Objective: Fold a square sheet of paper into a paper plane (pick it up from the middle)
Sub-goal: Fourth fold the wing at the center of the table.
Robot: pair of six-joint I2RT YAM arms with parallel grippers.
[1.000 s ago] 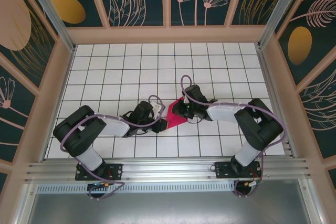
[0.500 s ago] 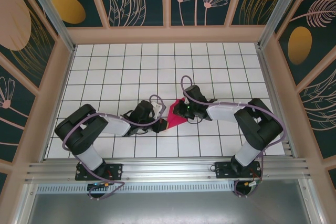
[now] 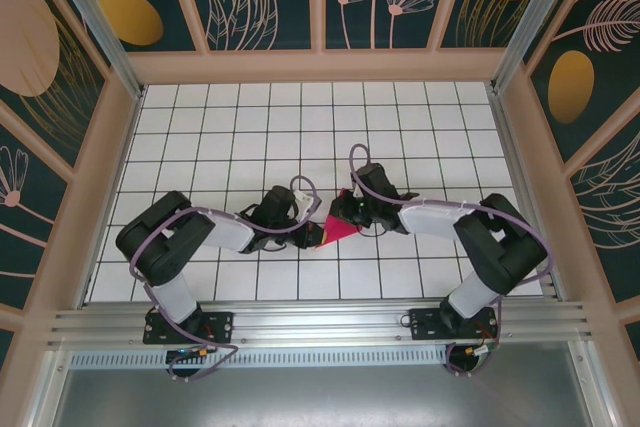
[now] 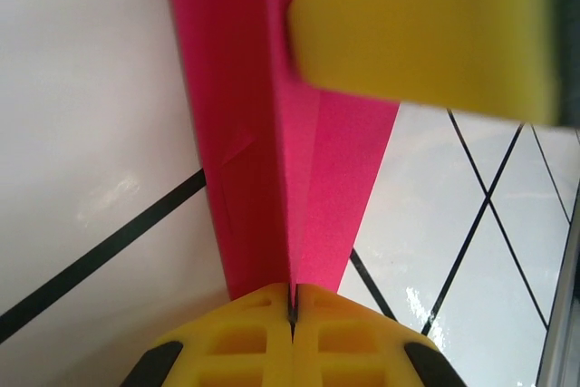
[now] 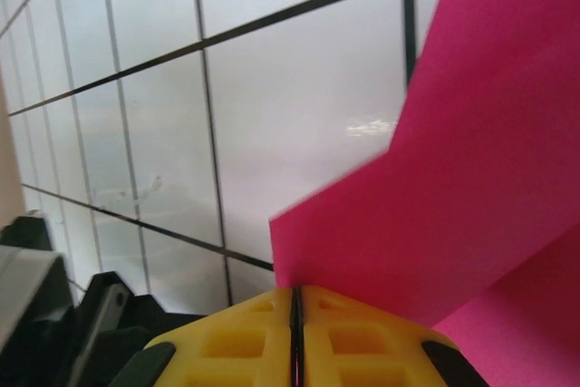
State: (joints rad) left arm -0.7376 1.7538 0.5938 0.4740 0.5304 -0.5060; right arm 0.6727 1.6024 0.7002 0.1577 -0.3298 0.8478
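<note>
The left tool (image 3: pixel 313 235) is squeezing tight on the folded pink paper (image 3: pixel 335 229) (the right tool is part open beside it), which is sitting between them near the middle of the table (image 3: pixel 200 127).

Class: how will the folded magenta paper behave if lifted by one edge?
Probably floppy: the folded magenta paper looks thin. Likely very light, since the left fingers hold it by an edge pinch. Its centre crease may stiffen it lengthwise.

The white tiled table (image 3: pixel 230 137) (glossy, with thin black grid lines) has the folded magenta square sheet of paper (image 3: pixel 338 230) over its front middle; contact with the tiles is unclear.
</note>
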